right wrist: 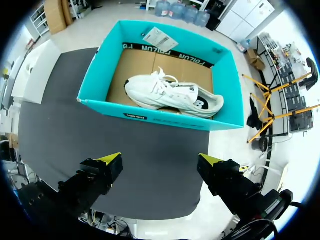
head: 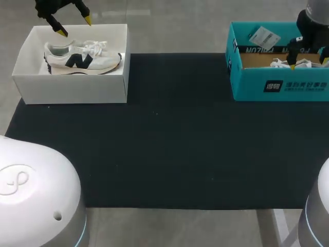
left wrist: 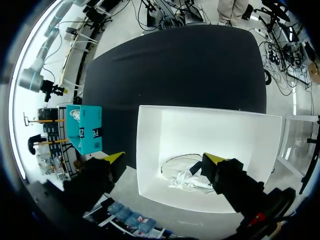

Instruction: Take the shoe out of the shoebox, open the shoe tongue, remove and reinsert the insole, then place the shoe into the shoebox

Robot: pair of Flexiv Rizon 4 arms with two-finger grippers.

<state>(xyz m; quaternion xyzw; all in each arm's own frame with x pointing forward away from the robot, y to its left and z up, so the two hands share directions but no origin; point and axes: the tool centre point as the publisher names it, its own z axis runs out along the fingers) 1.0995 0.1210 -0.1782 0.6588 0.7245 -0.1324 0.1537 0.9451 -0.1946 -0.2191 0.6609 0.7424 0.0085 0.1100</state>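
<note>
White box (head: 72,90): sneaker (head: 82,59) inside
Teal box (head: 280,86): white shoe (right wrist: 172,95) inside
Left gripper (head: 75,27): spread, hovering
Right gripper (head: 308,63): spread, hovering

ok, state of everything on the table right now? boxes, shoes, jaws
white shoebox: open, no lid on, shoe inside
sneaker with dark N: on its side in the white shoebox, not gripped
teal shoebox: open, shoe inside
white sneaker: lying in the teal shoebox, not gripped
left jaws: open, empty, raised over the white shoebox's edge
right jaws: open, empty, raised by the teal shoebox
</note>
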